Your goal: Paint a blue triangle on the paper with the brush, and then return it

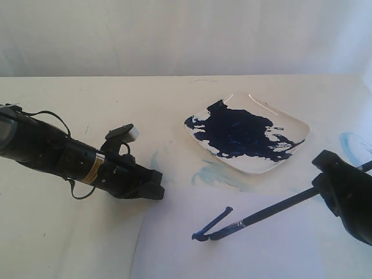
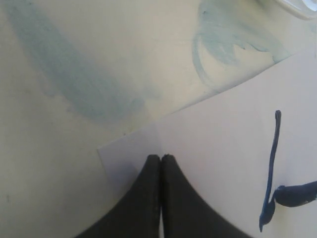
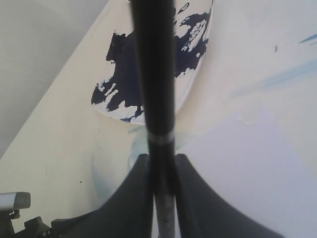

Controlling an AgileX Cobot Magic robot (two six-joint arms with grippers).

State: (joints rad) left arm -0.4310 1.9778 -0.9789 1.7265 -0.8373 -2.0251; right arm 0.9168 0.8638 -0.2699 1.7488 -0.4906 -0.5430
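The right tool point(image 3: 161, 171) is seen clamped narrowly around the black handle of the brush point(image 1: 273, 210), which is gripped well behind its silver band. The brush is held slanted low over the paper point(image 1: 261, 256), and its dark-blue tip is laid on the sheet. There it is met by one thin slanted stroke, the only side of the blue triangle point(image 1: 214, 222) that can be made out. The left tool point(image 2: 161, 158) is shown with its jaws pressed together and nothing between them, its tips set over the paper's far left corner. Beyond the paper, a white plate point(image 1: 293, 127) smeared with a large dark-blue paint blotch point(image 1: 238, 133) is seen on the surface point(image 1: 58, 232). Pale blue stains point(image 1: 218, 174) are spotted between plate and paper.
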